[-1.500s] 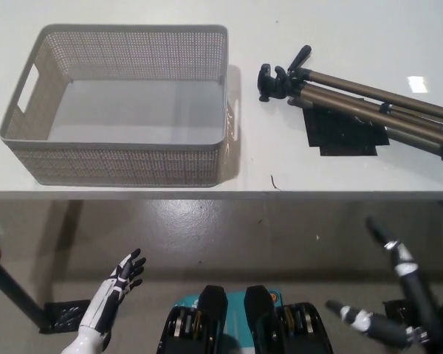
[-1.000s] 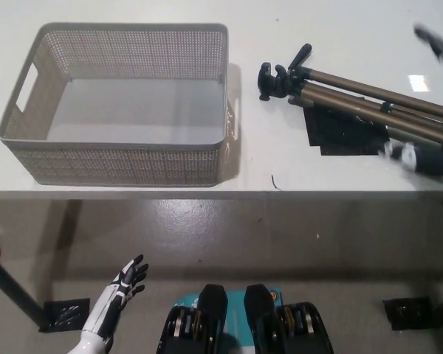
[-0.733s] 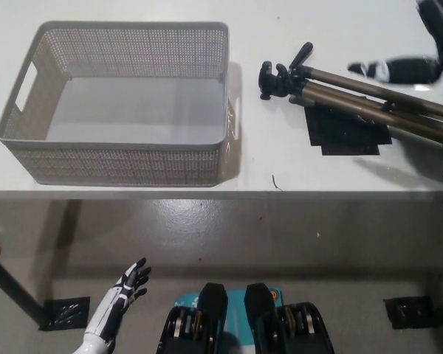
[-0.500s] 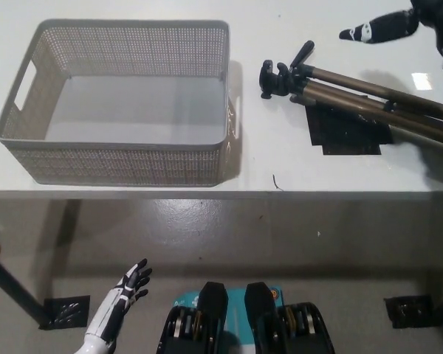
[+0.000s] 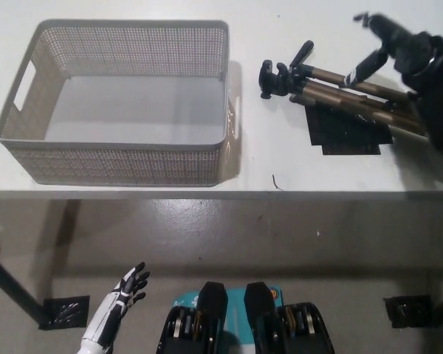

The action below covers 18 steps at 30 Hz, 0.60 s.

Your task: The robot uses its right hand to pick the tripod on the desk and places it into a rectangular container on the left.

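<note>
A folded tripod [image 5: 332, 92] with bronze legs and a black head lies on the white desk [image 5: 280, 158], its head pointing left. My black right hand [image 5: 406, 55] hovers over the tripod's legs at the right, fingers spread apart and holding nothing. The grey perforated rectangular container [image 5: 118, 158] stands empty on the desk's left side. My white left hand [image 5: 122, 299] hangs low at the bottom left, below the desk, fingers apart.
A black patch [image 5: 347, 133] lies on the desk under the tripod's legs. The desk's front edge runs across the middle of the view, with grey floor below it. A gap of bare desk separates the container from the tripod.
My right hand moved from in front of the desk at the lower right, swung out over the far right of the desk, and now sits over the tripod's legs. The tripod and container have not moved.
</note>
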Tool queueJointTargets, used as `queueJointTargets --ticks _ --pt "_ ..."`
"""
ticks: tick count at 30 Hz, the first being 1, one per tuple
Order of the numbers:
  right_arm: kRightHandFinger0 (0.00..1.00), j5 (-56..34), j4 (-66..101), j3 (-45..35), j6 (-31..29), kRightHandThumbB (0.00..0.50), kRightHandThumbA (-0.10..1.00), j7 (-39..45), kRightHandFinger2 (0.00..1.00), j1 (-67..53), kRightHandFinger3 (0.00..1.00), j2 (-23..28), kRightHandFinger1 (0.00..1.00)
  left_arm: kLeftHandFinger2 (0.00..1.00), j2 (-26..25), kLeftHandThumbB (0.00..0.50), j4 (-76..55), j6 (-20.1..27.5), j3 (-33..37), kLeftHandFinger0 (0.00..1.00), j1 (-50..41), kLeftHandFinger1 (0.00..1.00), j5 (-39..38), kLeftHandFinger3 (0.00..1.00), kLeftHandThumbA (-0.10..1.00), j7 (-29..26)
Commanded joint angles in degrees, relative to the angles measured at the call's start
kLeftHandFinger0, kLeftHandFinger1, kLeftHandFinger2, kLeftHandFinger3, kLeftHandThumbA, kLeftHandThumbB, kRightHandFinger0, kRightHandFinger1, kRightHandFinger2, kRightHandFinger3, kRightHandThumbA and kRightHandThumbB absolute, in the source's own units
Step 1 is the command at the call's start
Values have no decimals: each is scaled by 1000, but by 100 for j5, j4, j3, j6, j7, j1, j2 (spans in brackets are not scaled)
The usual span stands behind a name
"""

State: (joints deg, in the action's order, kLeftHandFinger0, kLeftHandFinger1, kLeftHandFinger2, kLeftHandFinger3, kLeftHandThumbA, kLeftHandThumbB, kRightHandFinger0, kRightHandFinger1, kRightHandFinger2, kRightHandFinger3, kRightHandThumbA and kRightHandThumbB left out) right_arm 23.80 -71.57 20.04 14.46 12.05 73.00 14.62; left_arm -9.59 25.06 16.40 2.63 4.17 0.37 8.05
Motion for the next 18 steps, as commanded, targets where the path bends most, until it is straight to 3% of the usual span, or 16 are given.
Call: queueJointTargets --ticks 1,3,5,10,12,13,15,16,18 --pt "1000 -279 -623 -242 -130 479 1000 -210 1000 219 1000 -181 1000 1000 -107 500 -74 380 -27 1000 -20 1000 -159 1000 1000 192" --pt "1000 -561 -768 -556 -288 449 963 -101 1000 20 1000 -221 1000 1000 -90 500 -84 356 -35 1000 -28 1000 -153 1000 1000 188" --pt "1000 -417 -881 -508 -201 499 1000 -49 1000 -83 1000 -266 1000 1000 -93 500 -108 348 -45 1000 -25 1000 -148 1000 1000 197" --pt "1000 -33 -1029 -127 -168 500 990 20 1000 -362 1000 -336 1000 1000 -87 500 -164 245 -61 1000 31 1000 -167 1000 1000 228" --pt "1000 101 -1053 45 -32 500 928 -113 1000 -482 1000 -376 1000 1000 -97 500 -195 252 -59 1000 1 1000 -147 1000 1000 236" --pt "1000 532 -1081 516 16 482 859 -322 1000 -724 1000 -423 1000 1000 -100 500 -194 295 -64 1000 -33 1000 -116 1000 1000 212" --pt "1000 901 -1129 1041 118 493 765 -508 1000 -979 1000 -482 1000 1000 -104 500 -194 301 -79 1000 -51 1000 -115 1000 1000 206" --pt "1000 935 -1139 1166 139 454 655 -633 1000 -1057 1000 -488 1000 1000 -107 500 -181 302 -84 1000 -46 1000 -122 1000 1000 209" --pt "1000 1209 -1136 1627 -1 229 428 -1133 1000 -1268 1000 -465 1000 1000 -104 500 -160 370 -88 1000 -53 1000 -99 1000 1000 191"
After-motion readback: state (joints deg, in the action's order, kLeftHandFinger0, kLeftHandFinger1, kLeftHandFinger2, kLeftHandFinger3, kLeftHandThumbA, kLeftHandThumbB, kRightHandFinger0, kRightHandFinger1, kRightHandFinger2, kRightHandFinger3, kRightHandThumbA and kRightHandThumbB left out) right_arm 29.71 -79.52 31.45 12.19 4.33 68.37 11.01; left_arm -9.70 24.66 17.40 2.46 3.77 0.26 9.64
